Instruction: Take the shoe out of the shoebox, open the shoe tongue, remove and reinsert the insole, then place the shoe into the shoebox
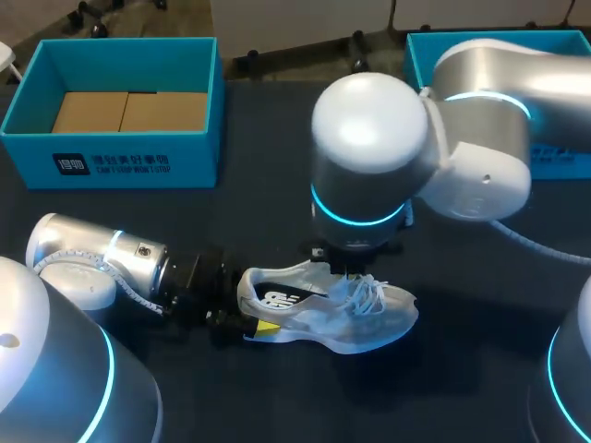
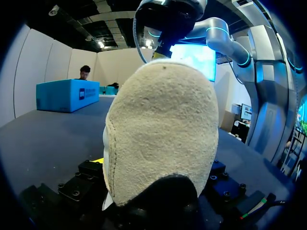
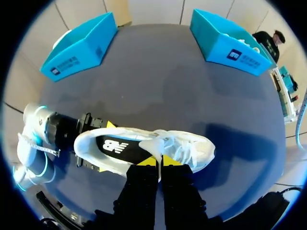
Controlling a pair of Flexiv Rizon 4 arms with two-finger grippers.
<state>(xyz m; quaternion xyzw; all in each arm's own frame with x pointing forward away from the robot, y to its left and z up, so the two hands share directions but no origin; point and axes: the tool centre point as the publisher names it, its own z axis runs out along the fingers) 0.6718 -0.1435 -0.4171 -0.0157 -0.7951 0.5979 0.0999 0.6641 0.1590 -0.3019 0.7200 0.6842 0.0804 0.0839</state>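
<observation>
Currently we open the tongue (image 3: pixel 154 143) — left jaws clamped on the shoe (image 1: pixel 360 318) heel, right jaws pinching it — next, pull upward.

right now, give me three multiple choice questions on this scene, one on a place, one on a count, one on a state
1. Where is the shoe?
A. in the far left shoebox
B. on the table
C. in the far right shoebox

2. How many blue shoeboxes stand on the table?
A. one
B. two
C. three

3. The far left shoebox is:
A. shut with a lid
B. open, with a shoe in it
C. open, with no shoe in it

Answers:
1 B: it lies on the dark top, outside both boxes.
2 B: the far left shoebox and the far right shoebox.
3 C: only its bare brown floor shows.
</observation>
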